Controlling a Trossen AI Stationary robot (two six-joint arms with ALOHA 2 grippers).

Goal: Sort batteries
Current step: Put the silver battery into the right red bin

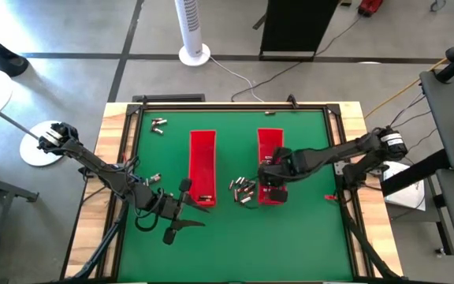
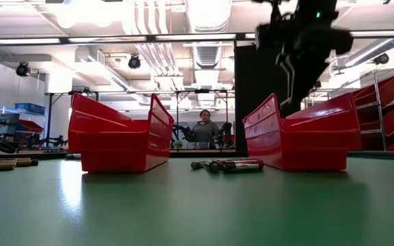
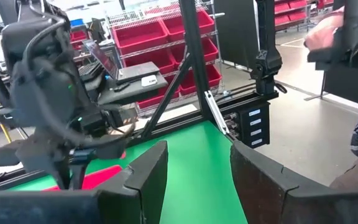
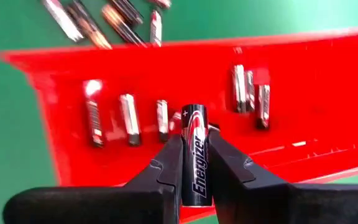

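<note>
Several small silvery cylindrical batteries [image 4: 129,118] already lay in the long red plastic tray [image 4: 328,93]; the right hand [image 4: 194,165] gripped a black battery [image 4: 195,149] above it, a cluster [image 1: 243,188] remained on the green bench [image 1: 306,229], and the left hand [image 3: 197,168] stood half open.

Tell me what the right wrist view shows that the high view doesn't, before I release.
Only the right wrist view: the right gripper is shut on a black battery printed Energizer, held over the right red tray, with several batteries already lying inside it.

Only the high view: the left gripper waiting, open, near the left red tray, and small battery groups at the mat's far left corner and by the left arm.

Both: the right tray and the loose pile of batteries on the green mat beside it.
</note>
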